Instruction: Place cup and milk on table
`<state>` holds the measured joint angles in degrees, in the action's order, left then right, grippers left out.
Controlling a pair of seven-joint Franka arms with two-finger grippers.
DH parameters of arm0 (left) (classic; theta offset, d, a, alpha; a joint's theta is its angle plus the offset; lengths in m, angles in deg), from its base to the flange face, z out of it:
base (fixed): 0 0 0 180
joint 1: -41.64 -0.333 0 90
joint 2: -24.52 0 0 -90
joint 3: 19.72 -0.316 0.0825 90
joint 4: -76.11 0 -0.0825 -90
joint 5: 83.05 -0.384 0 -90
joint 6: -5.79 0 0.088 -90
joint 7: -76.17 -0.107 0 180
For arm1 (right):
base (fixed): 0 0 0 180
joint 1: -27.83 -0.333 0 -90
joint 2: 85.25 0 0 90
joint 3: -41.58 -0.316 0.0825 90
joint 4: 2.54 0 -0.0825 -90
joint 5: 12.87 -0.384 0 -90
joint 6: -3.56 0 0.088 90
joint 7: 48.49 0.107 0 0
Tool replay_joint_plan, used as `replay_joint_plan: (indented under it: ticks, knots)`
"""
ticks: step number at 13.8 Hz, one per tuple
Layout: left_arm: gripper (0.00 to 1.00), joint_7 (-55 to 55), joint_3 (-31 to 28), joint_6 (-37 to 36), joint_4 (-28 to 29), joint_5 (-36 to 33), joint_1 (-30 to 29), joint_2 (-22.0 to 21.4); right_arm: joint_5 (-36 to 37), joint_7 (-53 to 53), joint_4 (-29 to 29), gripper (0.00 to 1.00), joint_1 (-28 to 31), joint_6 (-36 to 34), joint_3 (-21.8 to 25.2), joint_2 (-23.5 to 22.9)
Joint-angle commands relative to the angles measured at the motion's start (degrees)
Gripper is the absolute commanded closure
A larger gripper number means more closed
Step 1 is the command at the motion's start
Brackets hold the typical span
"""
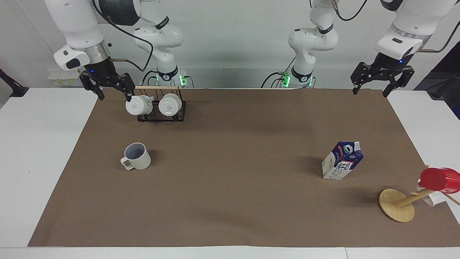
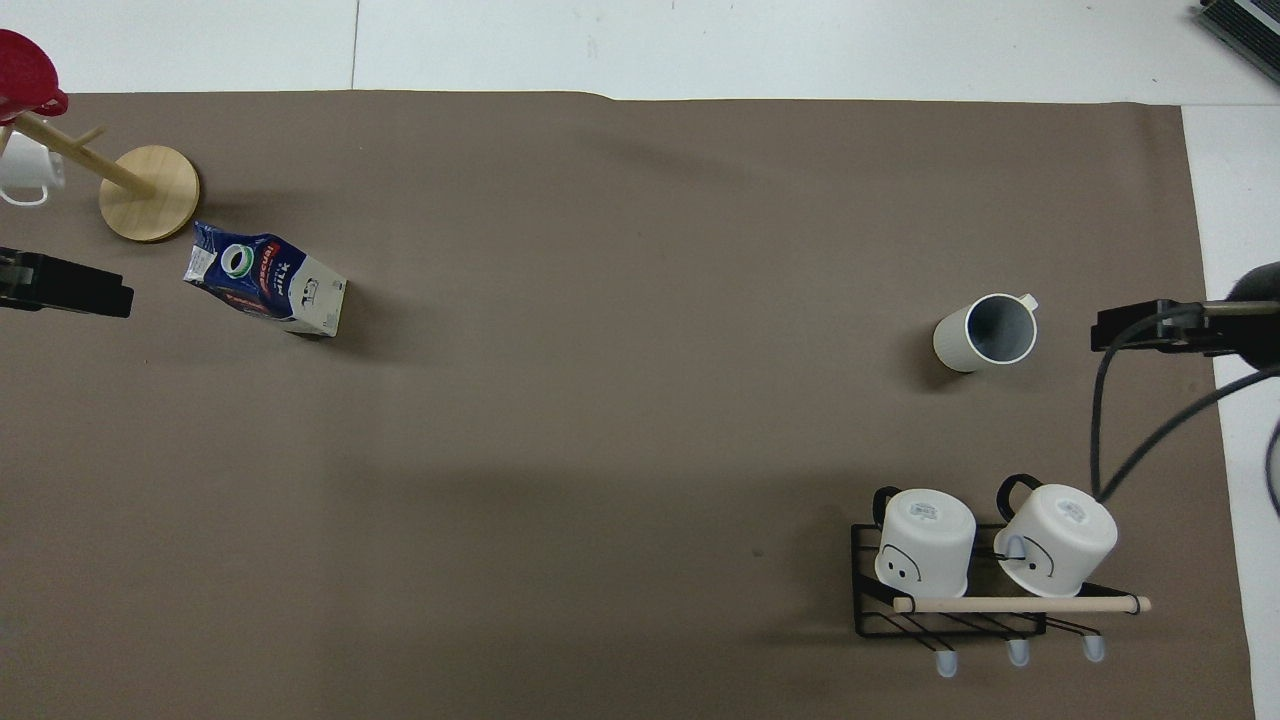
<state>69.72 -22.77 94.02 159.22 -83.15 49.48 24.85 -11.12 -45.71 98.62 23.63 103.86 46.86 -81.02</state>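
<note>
The cream-beige cup (image 1: 136,157) stands upright on the brown paper sheet (image 1: 233,172) of the white table (image 1: 32,151), toward the right arm's end; it also shows in the overhead view (image 2: 985,332). The blue and white milk carton (image 1: 342,160) stands on the paper toward the left arm's end, also seen from overhead (image 2: 266,281). My right gripper (image 1: 114,96) is open and empty, up in the air over the paper's edge at its own end (image 2: 1145,328). My left gripper (image 1: 369,92) is open and empty, waiting high over the paper's corner at its end (image 2: 70,291).
A black wire rack (image 1: 160,114) with two white mugs (image 2: 925,540) stands nearer to the robots than the cup. A wooden mug tree with a round disc base (image 1: 397,205) holds a red cup (image 1: 439,179) and a white mug (image 2: 25,170), beside the milk.
</note>
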Motion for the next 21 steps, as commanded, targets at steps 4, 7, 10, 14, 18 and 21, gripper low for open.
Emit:
replay_joint_plan:
  ticks: [4, 7, 10, 14, 18, 21]
  knots:
    - [0.0, -0.3, 0.3, 1.3, 1.6, 0.8, -0.6, -1.0, -0.3, -1.1, 5.6, 0.0, -1.7, 11.6, -0.4, -6.3]
    - [0.0, -0.3, 0.4, 1.3, 1.6, 0.9, -0.6, -1.0, -0.3, -0.7, 10.2, 0.0, -2.6, 20.8, -0.4, -9.1]
    - [0.0, -0.3, 0.4, 1.2, 1.6, 0.9, -0.6, -1.1, -0.3, -1.4, 12.6, 0.0, -2.6, 25.8, -0.4, -11.5]
    - [0.0, -0.5, 0.4, 0.6, 1.5, 0.8, -0.3, -1.1, -0.3, -2.4, 15.5, 0.0, -2.5, 32.0, -0.4, -14.1]
    - [0.0, -0.6, 0.4, 0.3, 1.5, 0.8, -1.0, -1.2, -0.5, -5.3, 17.7, 0.0, -1.9, 36.3, -0.4, -15.4]
    - [0.0, -0.6, 0.2, 0.2, 1.5, 0.8, -1.9, -1.2, -0.5, -6.6, 17.9, 0.21, -1.6, 36.2, -0.4, -15.4]
